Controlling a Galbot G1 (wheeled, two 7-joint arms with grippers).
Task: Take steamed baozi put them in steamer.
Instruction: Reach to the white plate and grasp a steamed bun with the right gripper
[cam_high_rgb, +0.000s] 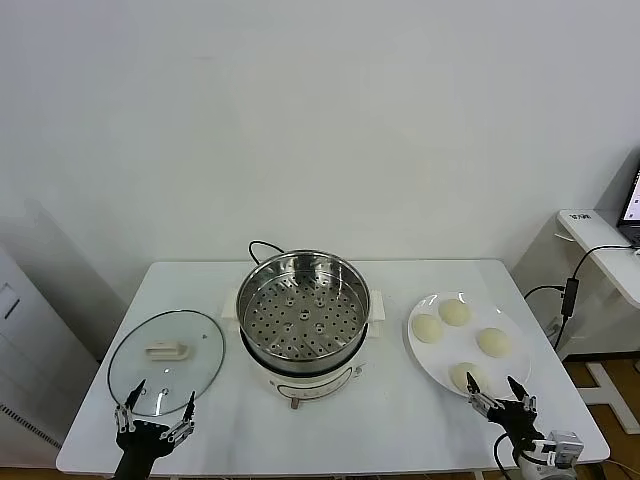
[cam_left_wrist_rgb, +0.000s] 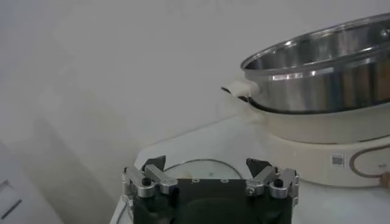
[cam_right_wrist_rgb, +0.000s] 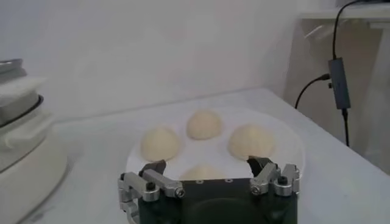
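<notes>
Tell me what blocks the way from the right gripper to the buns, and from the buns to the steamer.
Nothing visible. The right gripper is open at the near edge of the plate, just short of the nearest of the four buns. Bare table lies between plate and steamer, whose glass lid lies off to its left.

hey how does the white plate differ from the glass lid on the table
The plate is opaque white and lies on the robot's right of the steamer; the glass lid is see-through, with a metal rim, and lies on the left. The plate carries four steamed baozi; the lid carries nothing but its own white handle. Both are round, lie flat on the white table, and each has an open gripper, right gripper and left gripper, at its near edge.
</notes>
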